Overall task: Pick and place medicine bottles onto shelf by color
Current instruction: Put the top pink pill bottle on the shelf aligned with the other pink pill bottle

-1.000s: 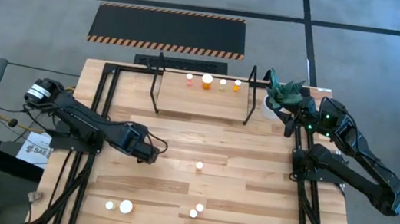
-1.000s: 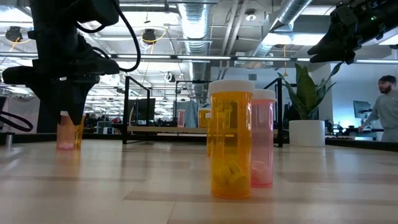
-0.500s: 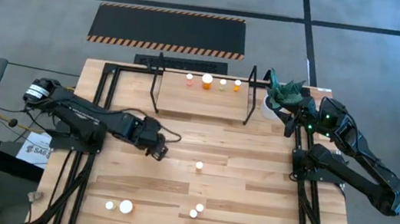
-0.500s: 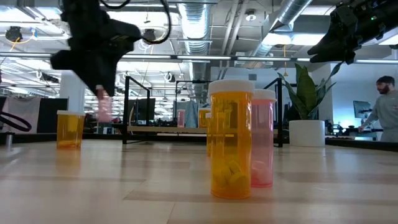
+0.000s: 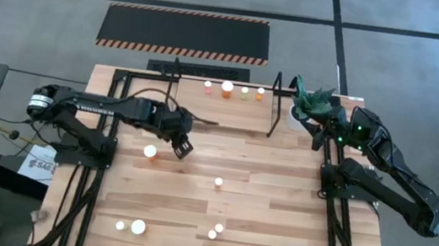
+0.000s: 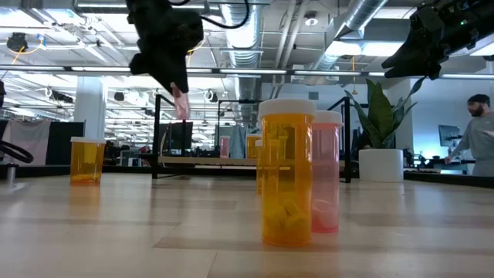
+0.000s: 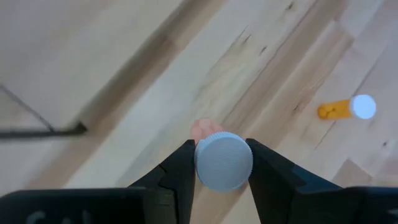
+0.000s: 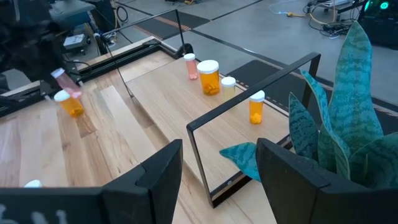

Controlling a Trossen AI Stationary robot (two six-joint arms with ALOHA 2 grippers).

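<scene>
Pink bottle (image 7: pixel 214 152) is being carried above the bench (image 5: pixel 278 190), clamped in the left jaws (image 5: pixel 183 145); right jaws (image 8: pixel 217 180) are being kept apart. Shelf (image 5: pixel 221 110) rods could get clipped.

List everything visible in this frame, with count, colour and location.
shelf: one, light wood in a black rod frame, at the table's back
bottles on shelf: four, pink, orange, pale, orange, in a row
bottles on table: seven, white-capped, orange or pink where bodies show, scattered mid and front
held bottle: one, pink, above the table before the shelf
plant: one, green in a white pot, back right
mat: one, black with striped edges, on the floor behind
table: one, light wood
person: one, far right in the room
left gripper: shut on the held bottle
right gripper: open, waiting beside the plant
</scene>
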